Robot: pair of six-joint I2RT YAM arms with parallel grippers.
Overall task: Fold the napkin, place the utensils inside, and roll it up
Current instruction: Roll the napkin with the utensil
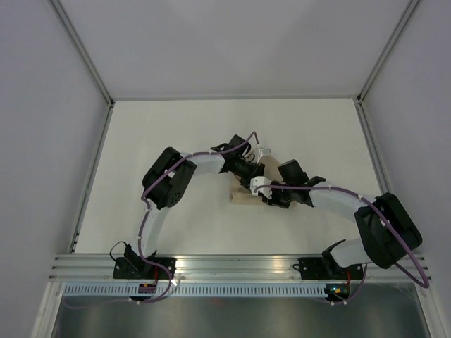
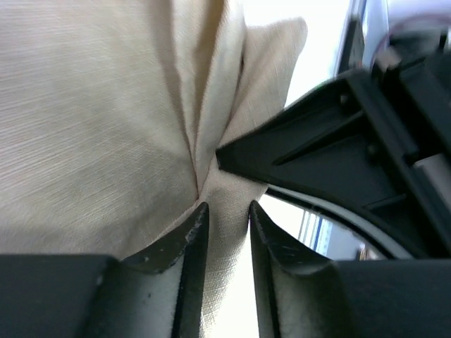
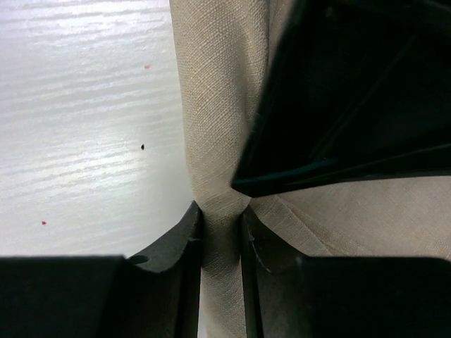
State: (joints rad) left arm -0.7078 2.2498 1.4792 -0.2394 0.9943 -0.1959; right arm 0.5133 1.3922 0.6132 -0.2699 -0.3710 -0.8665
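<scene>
**White bench inside a grey booth**

The bench (image 1: 176, 141) is matte white, walled by plain grey panels (image 1: 42, 105) with slanting metal posts (image 1: 81, 49). A ribbed aluminium rail (image 1: 239, 266) runs along its near edge. Up close, a black speck (image 3: 143, 147) and two red specks (image 3: 147, 67) dot its surface.

The table (image 1: 176, 134) is a plain white, matte top, bounded by thin metal rails (image 1: 91, 176) at the left, right and far sides and by a wider ribbed aluminium rail (image 1: 239, 264) along the near edge. Up close in the right wrist view, its surface (image 3: 84, 105) shows fine horizontal streaks with a soft sheen, two tiny red specks (image 3: 146, 67) and one black speck (image 3: 142, 147). The only thing on it is the napkin (image 1: 239, 196), a tan cloth near the middle, gathered into creased folds (image 3: 211, 105) and largely hidden from above.
</scene>
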